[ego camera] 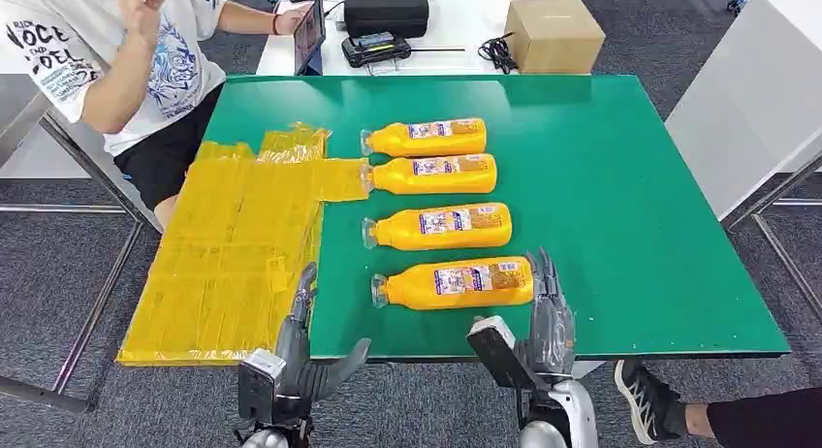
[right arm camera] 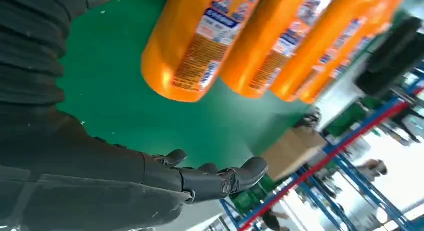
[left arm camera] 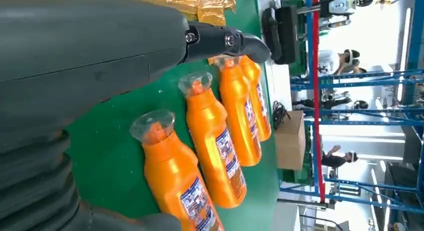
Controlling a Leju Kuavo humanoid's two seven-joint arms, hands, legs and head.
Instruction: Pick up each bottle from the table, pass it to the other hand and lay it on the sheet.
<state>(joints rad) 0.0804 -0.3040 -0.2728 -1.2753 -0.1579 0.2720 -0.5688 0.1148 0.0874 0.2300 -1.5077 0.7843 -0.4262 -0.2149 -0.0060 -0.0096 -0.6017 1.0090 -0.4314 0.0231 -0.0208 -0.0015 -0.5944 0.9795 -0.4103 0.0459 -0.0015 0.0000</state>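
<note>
Both open—right hand (ego camera: pixel 546 317) beside nearest bottle (ego camera: pixel 454 284).

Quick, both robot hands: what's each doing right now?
Left robot hand: open, holding nothing.
Right robot hand: open, empty, beside the base of the nearest orange plastic bottle.

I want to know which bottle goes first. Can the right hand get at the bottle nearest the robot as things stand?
Probably yes. The right hand is open beside the base of the nearest bottle, and nothing lies between them on the green table.
</note>
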